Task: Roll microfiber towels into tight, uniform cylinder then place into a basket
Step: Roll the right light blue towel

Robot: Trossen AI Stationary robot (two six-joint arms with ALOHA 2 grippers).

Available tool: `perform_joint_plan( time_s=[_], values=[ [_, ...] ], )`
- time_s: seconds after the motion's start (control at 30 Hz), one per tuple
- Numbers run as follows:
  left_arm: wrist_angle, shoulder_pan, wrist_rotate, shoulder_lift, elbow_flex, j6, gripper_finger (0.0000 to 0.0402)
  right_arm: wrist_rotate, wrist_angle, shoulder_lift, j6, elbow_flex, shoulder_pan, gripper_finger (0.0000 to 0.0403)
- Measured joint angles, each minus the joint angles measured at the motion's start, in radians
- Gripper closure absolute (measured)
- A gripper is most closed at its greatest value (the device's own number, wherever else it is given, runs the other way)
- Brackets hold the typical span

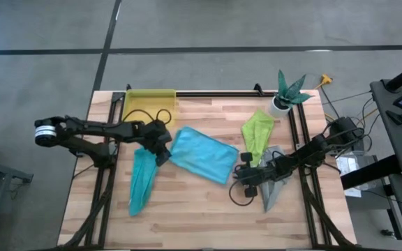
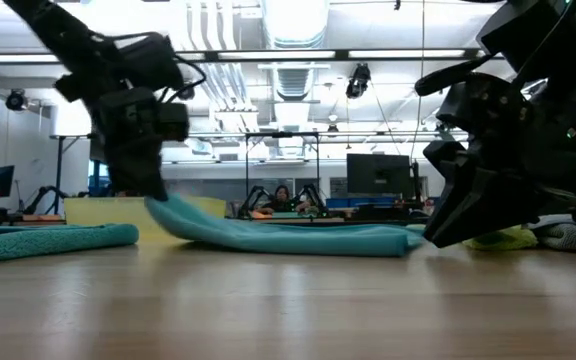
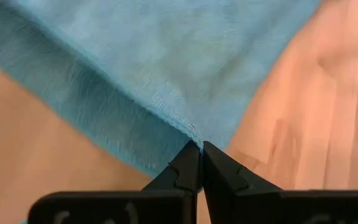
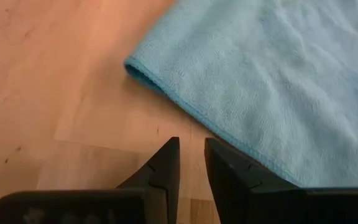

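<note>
We see even, soft light from above on the table, with hardly any shadows. At table height, bright ceiling strip lights glare behind the arms, leaving them as dark silhouettes, and the near tabletop is blurred. Both wrist views run warm and soft-focused, with the light blue towel fuzzy.

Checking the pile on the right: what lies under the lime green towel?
The lime green towel overlaps the grey towel at its lower end; bare wooden table surrounds them. The right tool and arm cover part of the overlap.
</note>
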Motion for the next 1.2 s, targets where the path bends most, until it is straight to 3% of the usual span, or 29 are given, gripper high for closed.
perform_joint_plan(
  time_s=[0.27, 0.47, 0.6, 0.87, 1.2],
  values=[
    [0.388, -0.109, -0.009, -0.004, -0.146, -0.087, 0.0401, 0.038, 0.007, -0.001, 0.001, 0.002, -0.002, 0.0331],
    [0.514, -0.179, -0.023, -0.013, -0.192, -0.089, 0.0402, 0.016, 0.021, -0.011, 0.049, 0.010, -0.002, 0.0334],
    [0.527, -0.216, -0.091, -0.013, -0.212, -0.115, 0.0402, -0.051, 0.015, -0.035, 0.235, 0.006, -0.002, 0.0335],
    [0.542, -0.302, -0.211, -0.013, -0.218, -0.160, 0.0402, -0.100, -0.019, -0.113, 0.790, -0.039, -0.008, 0.0310],
    [0.634, -0.451, -0.334, -0.011, -0.219, -0.213, 0.0401, -0.155, 0.106, -0.110, 1.009, -0.071, -0.008, 0.0303]
  ],
)
